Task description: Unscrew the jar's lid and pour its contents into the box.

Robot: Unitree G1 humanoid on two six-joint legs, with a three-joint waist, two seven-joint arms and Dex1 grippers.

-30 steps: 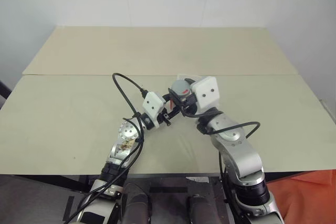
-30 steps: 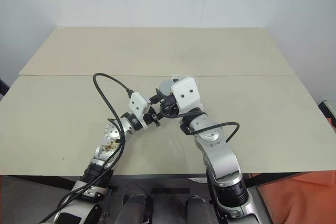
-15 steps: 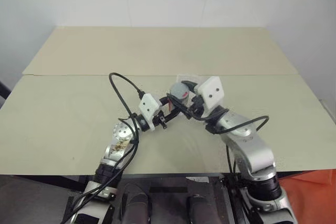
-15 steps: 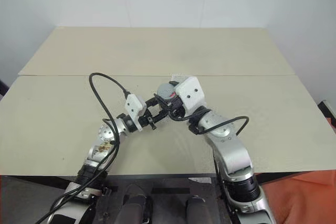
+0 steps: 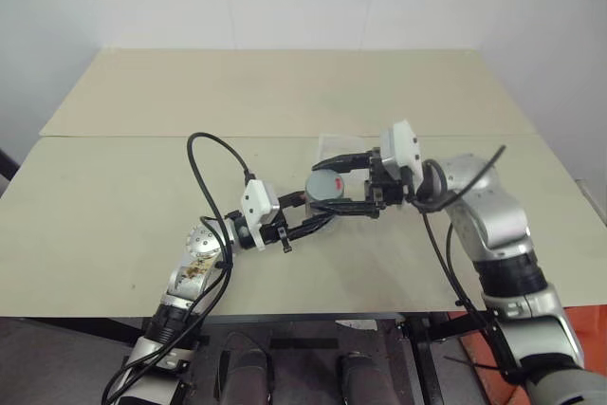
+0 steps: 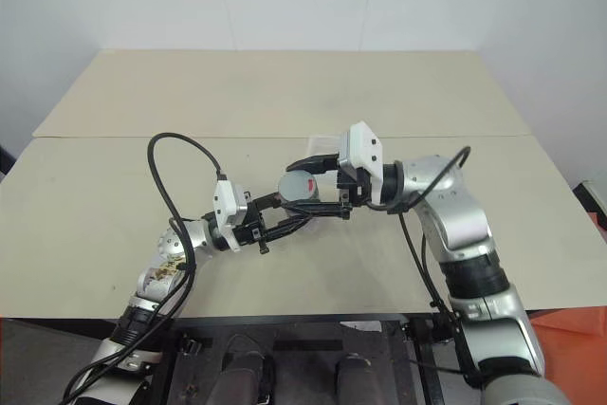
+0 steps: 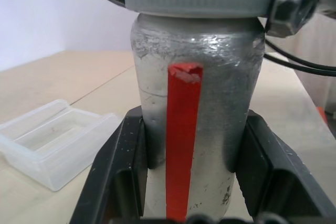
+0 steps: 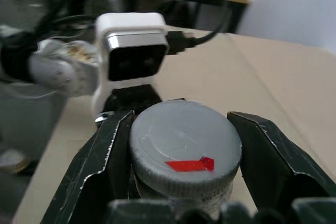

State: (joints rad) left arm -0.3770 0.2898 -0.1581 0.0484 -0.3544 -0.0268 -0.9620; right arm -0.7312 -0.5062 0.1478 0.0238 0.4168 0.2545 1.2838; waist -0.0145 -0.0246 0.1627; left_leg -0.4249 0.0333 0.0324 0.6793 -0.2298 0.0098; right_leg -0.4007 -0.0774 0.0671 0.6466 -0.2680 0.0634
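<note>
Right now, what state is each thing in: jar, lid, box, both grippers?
jar: upright, held above the table.
lid: on the jar.
box: on the table, open, looks empty.
left gripper: shut on the jar's body.
right gripper: shut on the lid's rim.

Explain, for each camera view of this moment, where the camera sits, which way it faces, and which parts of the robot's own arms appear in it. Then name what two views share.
Left eye and right eye views: on the head, looking forward and down over the table; both arms meet at the jar.
Left wrist view: along the left gripper, shut on the jar's body; the box lies beyond.
Right wrist view: along the right gripper, shut on the lid; the left arm's wrist camera faces back.
Shared: both wrist views show the lid and the other gripper's side.
</note>
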